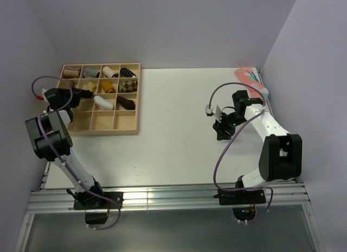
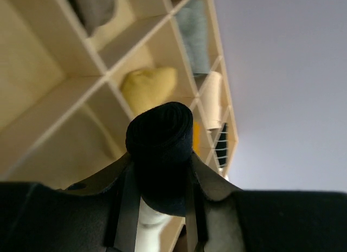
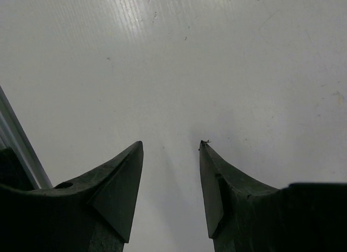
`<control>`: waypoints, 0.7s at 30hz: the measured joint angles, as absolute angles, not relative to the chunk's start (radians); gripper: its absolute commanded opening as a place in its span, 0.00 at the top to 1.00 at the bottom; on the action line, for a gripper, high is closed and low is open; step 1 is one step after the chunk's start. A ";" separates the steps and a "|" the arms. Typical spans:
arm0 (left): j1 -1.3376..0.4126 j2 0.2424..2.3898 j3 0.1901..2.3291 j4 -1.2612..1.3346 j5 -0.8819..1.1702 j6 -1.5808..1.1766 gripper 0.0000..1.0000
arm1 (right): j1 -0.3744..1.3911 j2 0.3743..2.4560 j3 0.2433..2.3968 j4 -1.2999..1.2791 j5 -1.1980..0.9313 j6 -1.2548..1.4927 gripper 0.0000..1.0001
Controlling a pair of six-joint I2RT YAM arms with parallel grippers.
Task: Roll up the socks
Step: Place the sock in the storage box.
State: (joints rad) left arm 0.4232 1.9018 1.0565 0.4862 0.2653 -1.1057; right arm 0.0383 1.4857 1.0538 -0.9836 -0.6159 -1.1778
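Fingers (image 2: 123,203) of the left gripper (image 2: 160,173) are clamping the rolled black sock (image 2: 160,138) over the wooden tray (image 1: 130,131), probably for stowing; the right gripper (image 3: 171,149) is hanging open, empty.

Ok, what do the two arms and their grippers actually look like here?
The left arm and right arm have white links and bulky black joint housings. A thin purple cable loops loosely along each. The left gripper and right gripper have matte black fingers tapering to wedge tips. No markings are readable.
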 measured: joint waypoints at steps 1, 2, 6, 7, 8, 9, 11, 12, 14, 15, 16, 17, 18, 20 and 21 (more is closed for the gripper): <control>0.425 1.913 1.056 0.478 0.265 -1.103 1.00 | 0.038 1.490 1.054 -0.984 -0.617 -1.178 0.47; 0.427 1.922 1.056 0.468 0.265 -1.102 1.00 | 0.038 1.496 1.054 -0.984 -0.618 -1.178 0.47; 0.429 1.955 1.057 0.426 0.265 -1.093 1.00 | 0.038 1.517 1.054 -0.988 -0.623 -1.179 0.47; 0.429 1.959 1.057 0.418 0.264 -1.093 1.00 | 0.038 1.520 1.054 -0.989 -0.623 -1.179 0.47; 0.429 1.963 1.058 0.409 0.263 -1.092 1.00 | 0.038 1.522 1.055 -0.989 -0.624 -1.179 0.47; 0.429 1.966 1.060 0.395 0.261 -1.092 1.00 | 0.038 1.525 1.055 -0.989 -0.625 -1.180 0.47; 0.429 1.967 1.069 0.368 0.252 -1.089 1.00 | 0.038 1.527 1.055 -0.989 -0.626 -1.180 0.47; 0.429 1.969 1.078 0.349 0.242 -1.085 1.00 | 0.038 1.528 1.055 -0.989 -0.626 -1.180 0.47; 0.429 1.971 1.101 0.308 0.224 -1.079 1.00 | 0.038 1.528 1.055 -0.991 -0.627 -1.183 0.47; 0.429 1.972 1.116 0.286 0.210 -1.074 1.00 | 0.038 1.528 1.055 -0.992 -0.627 -1.185 0.47; 0.429 1.974 1.126 0.270 0.202 -1.071 1.00 | 0.038 1.529 1.055 -0.993 -0.627 -1.186 0.47; 0.429 1.974 1.138 0.245 0.189 -1.066 1.00 | 0.038 1.530 1.055 -0.994 -0.627 -1.187 0.48; 0.429 1.974 1.151 0.218 0.180 -1.063 1.00 | 0.038 1.532 1.055 -0.995 -0.627 -1.188 0.48; 0.426 1.977 1.175 0.175 0.165 -1.058 1.00 | 0.038 1.539 1.056 -0.997 -0.626 -1.188 0.48; 0.423 1.982 1.196 0.140 0.155 -1.054 1.00 | 0.038 1.542 1.057 -0.997 -0.626 -1.188 0.48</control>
State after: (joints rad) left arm 0.4232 1.9820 1.1965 0.1398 0.1555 -1.0538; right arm 0.0383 1.5425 1.0573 -0.9970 -0.6262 -1.1877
